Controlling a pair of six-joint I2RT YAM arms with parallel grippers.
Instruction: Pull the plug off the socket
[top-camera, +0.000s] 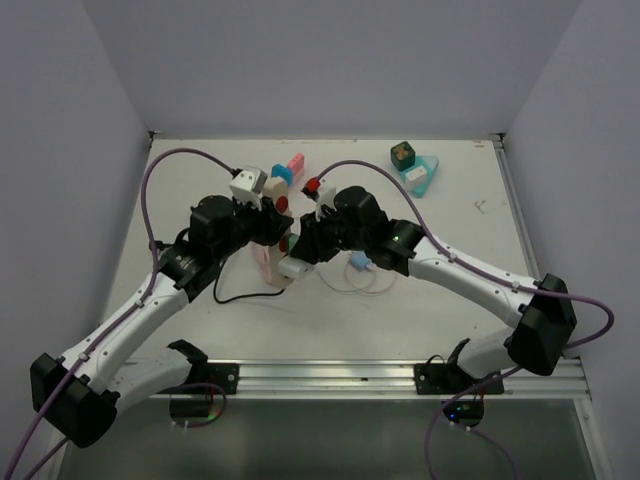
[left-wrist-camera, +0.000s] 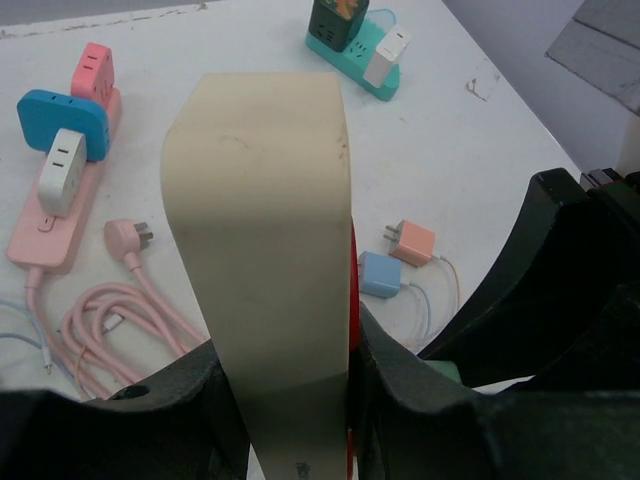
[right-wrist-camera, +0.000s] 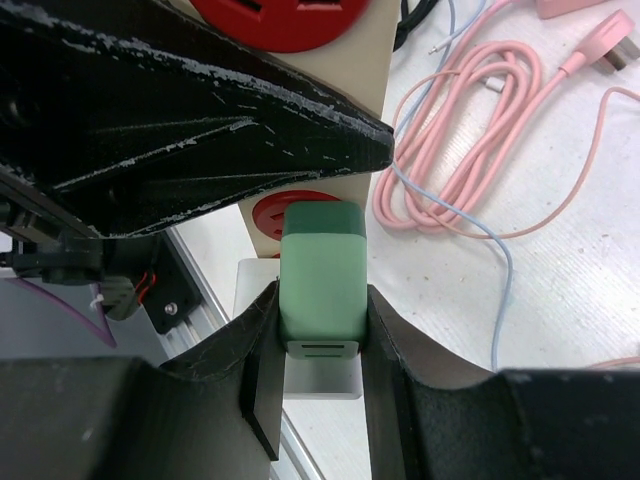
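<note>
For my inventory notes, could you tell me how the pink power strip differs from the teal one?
The pink strip carries three adapters, the teal strip two. The pink strip lies left of the teal strip. Both lie flat on the table.

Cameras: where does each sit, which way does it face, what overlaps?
Top external: above and behind the arms, looking down on the table; both arms show, left claw and right claw meeting mid-table.
Left wrist: on the left arm, facing the table's far side along the cream power strip it clamps; own fingers show.
Right wrist: on the right arm, looking down at the green plug it clamps; own fingers show.
Shared: both wrist views catch the coiled pink cable.
</note>
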